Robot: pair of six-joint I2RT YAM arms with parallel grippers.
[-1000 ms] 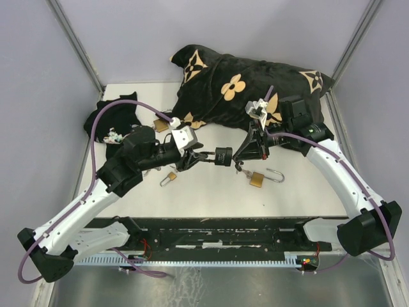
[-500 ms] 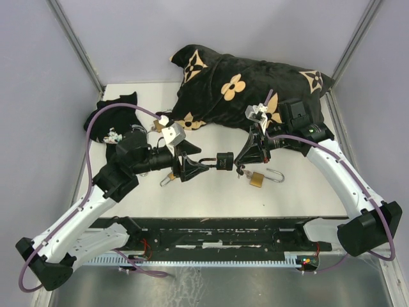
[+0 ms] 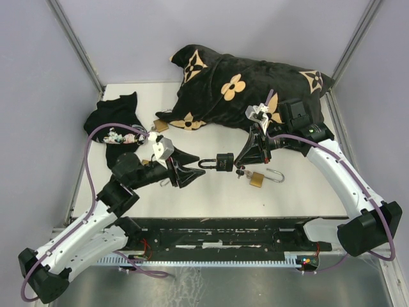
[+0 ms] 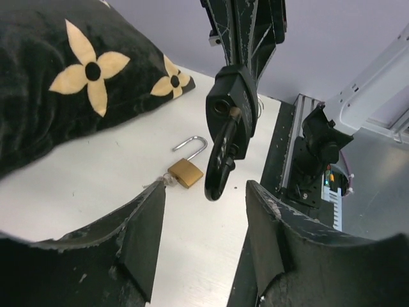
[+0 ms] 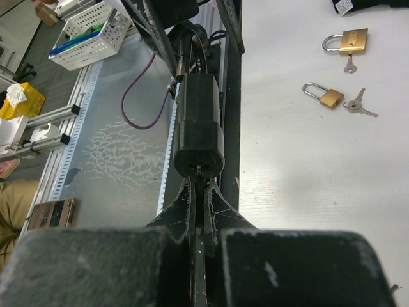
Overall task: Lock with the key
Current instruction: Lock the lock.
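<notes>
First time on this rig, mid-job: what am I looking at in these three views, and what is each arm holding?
These are two robot arms, each ending in two fingers. The top view looks down from above, arm bases at the bottom; the other two cameras ride on the wrists. On the table lie a pillow, a black cloth and brass padlocks. The right fingers are shut on a key set in the black padlock, which is held off the table. The left fingers are open and empty, facing that padlock.
</notes>
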